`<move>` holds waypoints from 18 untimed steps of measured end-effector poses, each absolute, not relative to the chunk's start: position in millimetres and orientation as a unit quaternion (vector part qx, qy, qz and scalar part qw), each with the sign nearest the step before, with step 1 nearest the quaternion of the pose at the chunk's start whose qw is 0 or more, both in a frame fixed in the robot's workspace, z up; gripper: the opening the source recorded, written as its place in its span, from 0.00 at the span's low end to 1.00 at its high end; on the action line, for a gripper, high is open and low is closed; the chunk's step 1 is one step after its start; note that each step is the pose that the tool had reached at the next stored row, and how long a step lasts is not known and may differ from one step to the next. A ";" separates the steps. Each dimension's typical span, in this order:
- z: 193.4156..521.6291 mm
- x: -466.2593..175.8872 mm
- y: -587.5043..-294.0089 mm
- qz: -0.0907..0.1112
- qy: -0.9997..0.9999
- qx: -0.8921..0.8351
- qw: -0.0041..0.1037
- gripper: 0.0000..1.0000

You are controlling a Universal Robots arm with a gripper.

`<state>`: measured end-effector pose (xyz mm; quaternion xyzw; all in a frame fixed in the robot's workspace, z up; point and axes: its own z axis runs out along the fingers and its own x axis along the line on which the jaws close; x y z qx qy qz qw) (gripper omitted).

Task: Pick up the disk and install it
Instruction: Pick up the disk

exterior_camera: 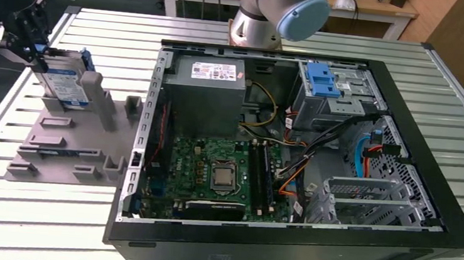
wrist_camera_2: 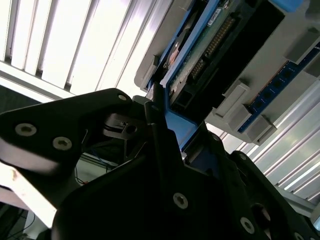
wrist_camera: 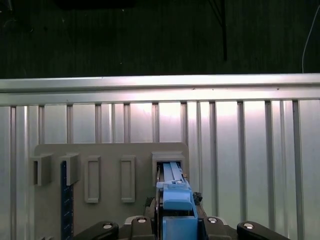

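The disk (exterior_camera: 61, 83), a silver drive with a blue-and-white label in a blue bracket, stands on edge in the grey slotted holder (exterior_camera: 62, 147) at the exterior view's left. My gripper (exterior_camera: 30, 48) is at the disk's far end, with its fingers shut on the blue bracket. In the first wrist view the bracket's blue edge (wrist_camera: 175, 197) runs from between the jaws into a slot of the holder (wrist_camera: 110, 150). In the second wrist view a dark finger (wrist_camera_2: 156, 120) presses against the bracket beside the disk's green circuit board (wrist_camera_2: 210, 45).
An open computer case (exterior_camera: 431, 154) lies on the slatted metal table (exterior_camera: 98, 24), to the exterior view's right of the holder. Inside are a grey power supply box (exterior_camera: 206, 87), a motherboard (exterior_camera: 220, 173), a metal cage with a blue latch (exterior_camera: 324, 81) and cables. The arm's base (exterior_camera: 267, 13) stands behind the case.
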<state>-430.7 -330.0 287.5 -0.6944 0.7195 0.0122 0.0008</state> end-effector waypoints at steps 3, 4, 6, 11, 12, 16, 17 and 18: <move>287.5 -430.7 -330.0 0.012 0.720 -0.693 0.001 0.37; 287.5 -430.7 -330.0 0.012 0.721 -0.693 0.001 0.37; 287.6 -430.7 -330.0 0.012 0.721 -0.693 0.001 0.37; 289.1 -430.7 -330.0 0.012 0.721 -0.693 0.001 0.37; 289.4 -430.7 -330.0 0.012 0.721 -0.693 0.001 0.37; 289.9 -430.7 -330.0 0.012 0.721 -0.693 0.001 0.37; 290.2 -430.7 -330.0 0.012 0.721 -0.693 0.001 0.37; 290.7 -430.7 -330.0 0.012 0.721 -0.693 0.001 0.37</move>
